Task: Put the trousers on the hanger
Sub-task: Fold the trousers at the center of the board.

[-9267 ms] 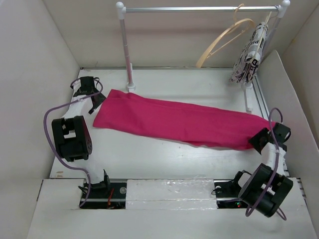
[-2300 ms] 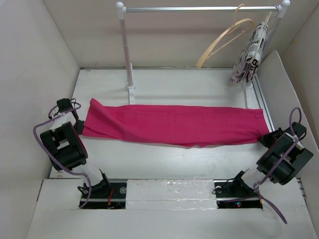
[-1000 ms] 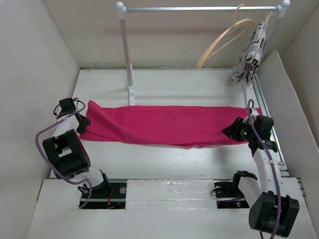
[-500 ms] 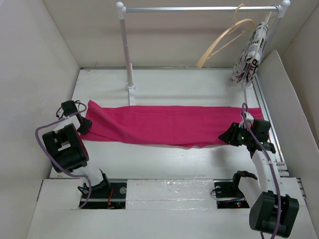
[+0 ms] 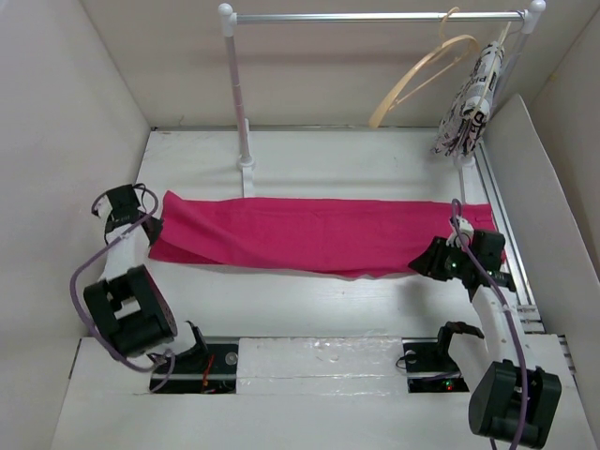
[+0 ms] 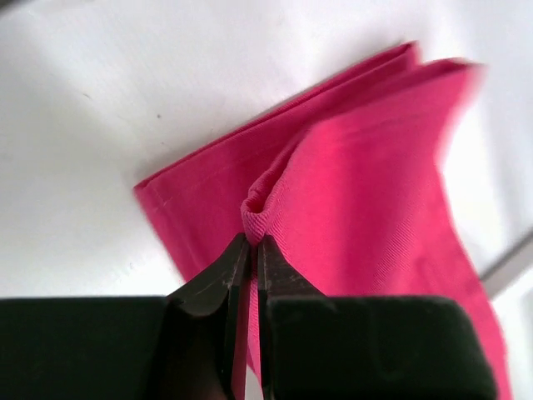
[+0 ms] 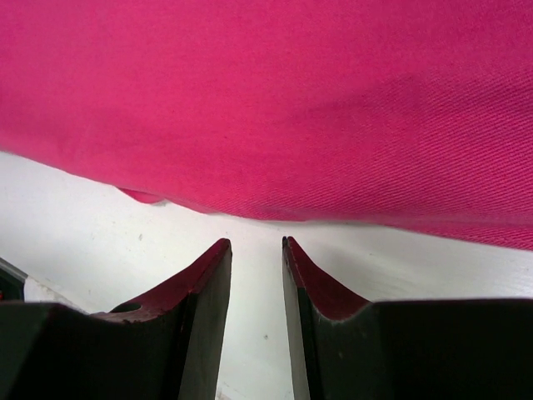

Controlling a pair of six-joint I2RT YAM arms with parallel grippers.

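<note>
The magenta trousers (image 5: 319,234) lie folded in a long strip across the table, from left to right. My left gripper (image 5: 151,231) is at their left end, shut on a pinched-up fold of the cloth (image 6: 260,204); its tips (image 6: 252,243) meet on that fold. My right gripper (image 5: 424,262) is open at the near edge of the strip's right part. Its tips (image 7: 256,243) stand over bare table just short of the cloth (image 7: 291,100), with nothing between them. The tan wooden hanger (image 5: 419,73) hangs tilted from the rail at the back right.
A white rail (image 5: 375,17) on two posts stands at the back, its left post (image 5: 242,112) just behind the trousers. A black-and-white patterned garment (image 5: 469,98) hangs beside the hanger. White walls close in left and right.
My left gripper has shut on the left end of the trousers, bunching the cloth there. The right gripper has shifted slightly nearer and left along the trousers' near edge, still open.
</note>
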